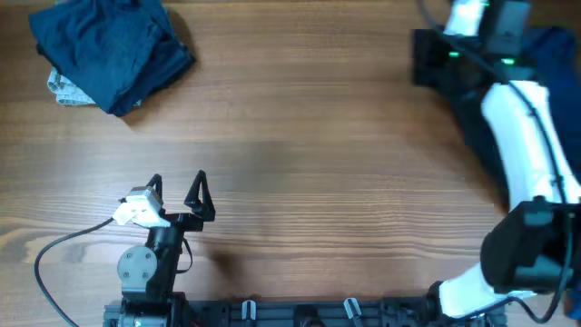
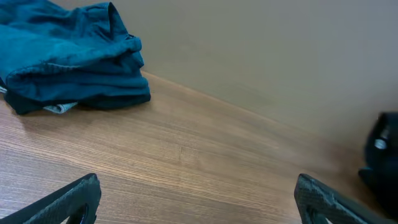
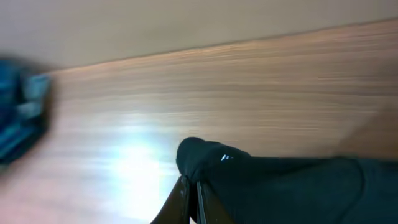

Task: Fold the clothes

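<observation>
Here is where I stand on the folding. The blue stack (image 1: pixel 109 50) sits in a far corner of the table (image 1: pixel 300 136). It looks bundled into rough layers, with a pale scrap (image 1: pixel 64 88) poking out from under its edge. I'd call that one done, or close to it, though the layers are not very tidy.

My left gripper (image 1: pixel 177 179) hangs on the near side of that stack, well apart from it. Its jaws are spread wide and hold nothing.

The work is all on the other side. Straight across the table from the blue stack, at the opposite far corner, hangs the black garment (image 1: pixel 454 82), held up off the table, not laid flat at all. My right gripper (image 3: pixel 190 186) is clamped tight on a rounded fold at its edge, just beside the tiny white label (image 3: pixel 225 157). A royal blue piece (image 1: pixel 556 45) lies on the far side of the black garment from the stack, partly hidden behind my right arm. I can't tell whether it is folded.

By my reckoning I'm somewhere in the middle of the job. One pile is put away, the black garment is gripped but not yet spread out or folded, and the royal blue piece probably has to be done after that. The open wood between the stack and the black garment looks like the place to spread it.
</observation>
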Controlling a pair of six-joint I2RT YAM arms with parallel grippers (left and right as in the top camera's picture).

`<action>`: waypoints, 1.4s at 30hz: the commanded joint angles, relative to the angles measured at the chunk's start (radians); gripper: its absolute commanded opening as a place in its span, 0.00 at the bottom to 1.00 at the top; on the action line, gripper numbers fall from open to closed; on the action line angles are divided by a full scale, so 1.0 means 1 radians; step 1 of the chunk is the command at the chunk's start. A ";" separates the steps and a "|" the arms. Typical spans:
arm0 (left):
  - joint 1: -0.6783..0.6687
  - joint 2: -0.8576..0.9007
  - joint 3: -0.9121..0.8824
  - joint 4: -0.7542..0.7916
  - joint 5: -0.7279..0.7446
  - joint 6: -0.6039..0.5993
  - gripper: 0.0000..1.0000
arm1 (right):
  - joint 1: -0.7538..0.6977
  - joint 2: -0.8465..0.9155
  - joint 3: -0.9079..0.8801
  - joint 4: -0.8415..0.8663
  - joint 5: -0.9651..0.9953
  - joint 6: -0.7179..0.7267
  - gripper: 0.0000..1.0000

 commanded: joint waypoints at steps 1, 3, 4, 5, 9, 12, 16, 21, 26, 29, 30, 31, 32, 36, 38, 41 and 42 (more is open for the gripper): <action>0.007 -0.007 -0.005 -0.005 -0.006 0.016 1.00 | 0.185 -0.031 0.001 0.028 -0.082 0.094 0.04; 0.008 -0.007 -0.005 -0.005 -0.006 0.016 1.00 | 0.291 -0.030 0.001 0.055 -0.081 0.127 0.04; 0.008 -0.007 -0.004 -0.005 -0.006 0.016 1.00 | 0.332 -0.030 0.001 0.065 -0.081 0.133 0.04; 0.008 -0.007 -0.004 -0.005 -0.006 0.016 1.00 | 0.372 -0.029 0.001 0.075 -0.081 0.135 0.04; 0.008 -0.007 -0.005 -0.005 -0.006 0.016 1.00 | 0.526 -0.006 0.001 0.099 -0.049 0.137 0.04; 0.008 -0.007 -0.004 -0.005 -0.006 0.016 1.00 | 0.623 0.032 0.001 0.099 -0.025 0.168 0.04; 0.008 -0.007 -0.005 -0.005 -0.006 0.016 1.00 | 0.700 0.085 0.001 0.101 -0.033 0.242 0.04; 0.008 -0.007 -0.004 -0.005 -0.006 0.016 1.00 | 0.752 0.106 0.001 0.102 -0.040 0.217 0.18; 0.008 -0.007 -0.004 -0.005 -0.006 0.016 1.00 | 0.734 0.100 0.002 0.065 0.013 0.150 0.99; 0.008 -0.007 -0.004 -0.005 -0.006 0.016 1.00 | 0.699 0.063 0.014 -0.029 0.146 0.151 0.99; 0.008 -0.007 -0.004 -0.005 -0.006 0.016 1.00 | 0.682 0.039 0.024 -0.080 0.209 0.154 1.00; 0.008 -0.007 -0.004 -0.005 -0.006 0.016 1.00 | 0.664 0.007 0.031 -0.132 0.270 0.163 1.00; 0.008 -0.007 -0.004 -0.005 -0.006 0.016 1.00 | 0.642 -0.033 0.031 -0.182 0.330 0.193 1.00; 0.008 -0.007 -0.004 -0.005 -0.006 0.016 1.00 | 0.521 -0.179 0.031 -0.391 0.452 0.319 1.00; 0.008 -0.007 -0.004 -0.005 -0.006 0.016 1.00 | 0.457 -0.222 0.031 -0.475 0.442 0.368 1.00; 0.008 -0.007 -0.004 -0.005 -0.006 0.016 1.00 | 0.366 -0.248 0.030 -0.634 0.367 0.359 1.00; 0.008 -0.007 -0.004 -0.005 -0.006 0.016 1.00 | 0.353 -0.247 0.026 -0.669 0.367 0.364 1.00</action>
